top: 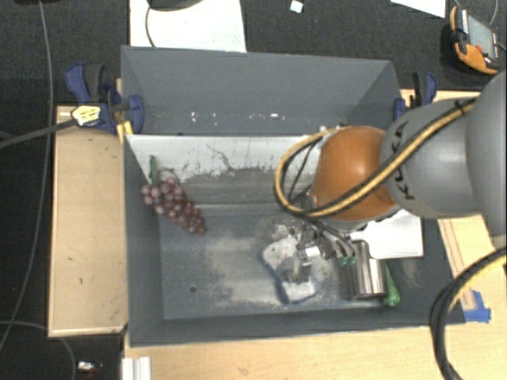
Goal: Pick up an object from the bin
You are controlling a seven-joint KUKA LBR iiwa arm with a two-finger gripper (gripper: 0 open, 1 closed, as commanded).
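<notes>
the tool is low down in the grey bin, near the front wall and a bit to the right of the middle. right under it lies a small crumpled thing, blue and white. i cannot tell if the tool is spread or pressed together, because the parts there are all mixed up to look at. i also cannot tell if it is pinching anything.

just beside it on the right lies a shiny metal can. a little green thing is next to the can. a bunch of purple grapes is far off by the left wall.

i think this is the grabbing step, at the blue and white thing. next the tool needs to close on it and lift straight up, without bumping the can.
</notes>
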